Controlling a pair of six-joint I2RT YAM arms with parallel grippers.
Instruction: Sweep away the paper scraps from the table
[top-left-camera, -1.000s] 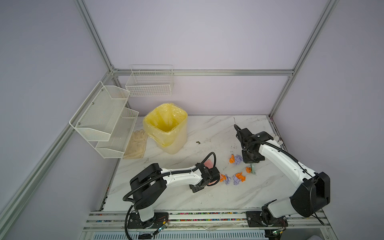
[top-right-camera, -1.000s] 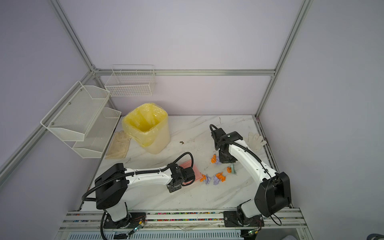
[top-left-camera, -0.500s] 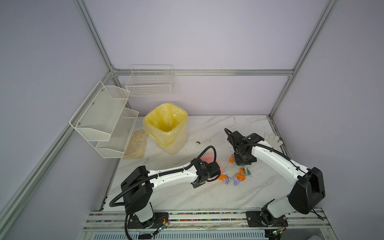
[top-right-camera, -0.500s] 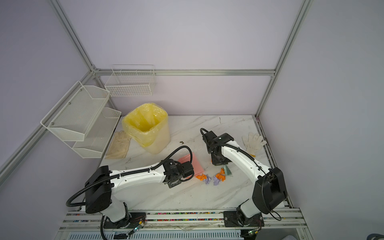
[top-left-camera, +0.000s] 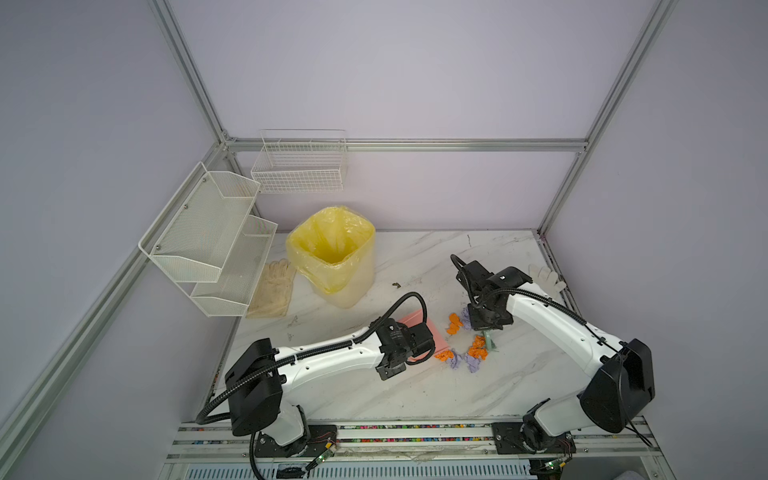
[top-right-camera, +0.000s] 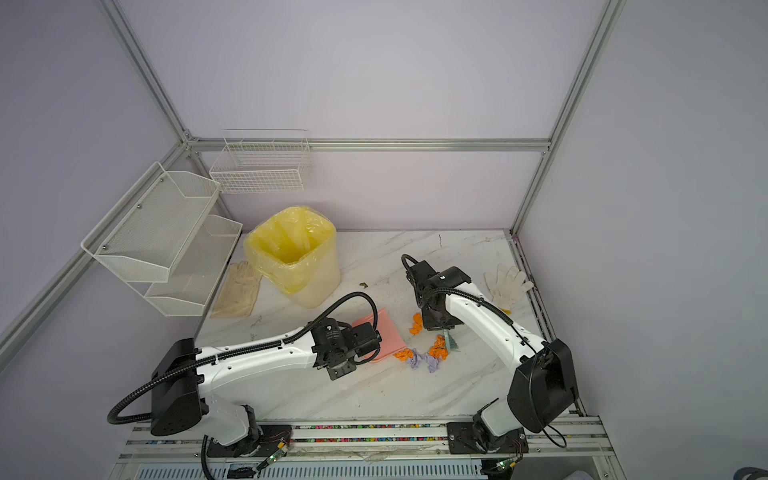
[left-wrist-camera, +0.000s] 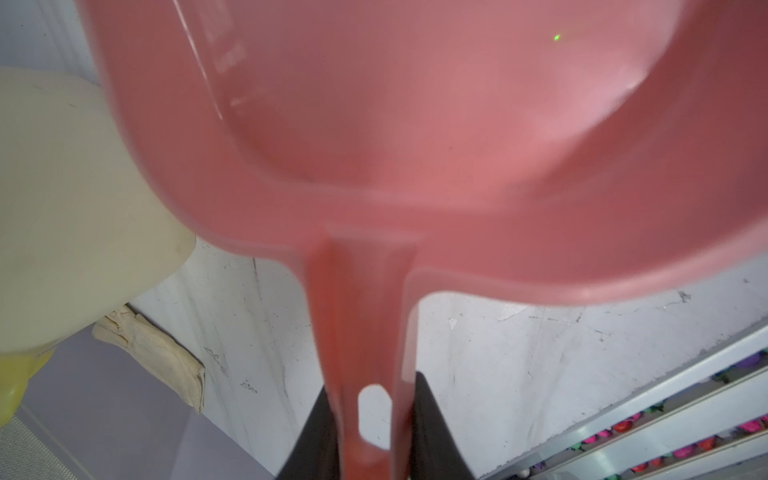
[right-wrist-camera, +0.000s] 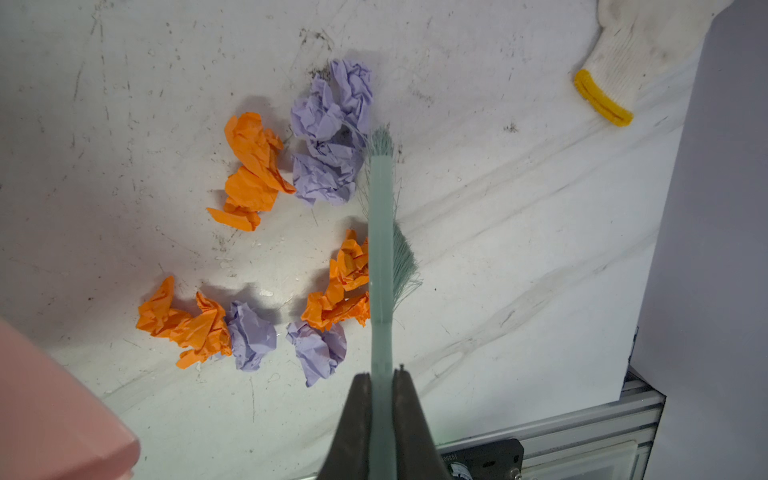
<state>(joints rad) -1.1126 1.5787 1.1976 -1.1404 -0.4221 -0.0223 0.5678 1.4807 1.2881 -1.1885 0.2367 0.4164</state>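
A: As the right gripper (right-wrist-camera: 381, 376) hangs over the table (right-wrist-camera: 519, 257), what does it hold?
B: Its jaws are pinched tight on a pale green brush (right-wrist-camera: 381, 232) — bristles touching the orange and purple paper scraps (right-wrist-camera: 253, 170), which lie clustered on the table between the two grippers.
A: And the left gripper (left-wrist-camera: 374, 386)?
B: Narrowly closed on the handle of a pink dustpan (left-wrist-camera: 415, 104), just beside the scraps.

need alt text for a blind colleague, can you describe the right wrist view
The fingers of the right gripper clamp a pale green brush whose bristles touch crumpled orange and purple paper scraps on the marbled white table. A pink dustpan corner and a white glove with a yellow cuff sit at the edges.
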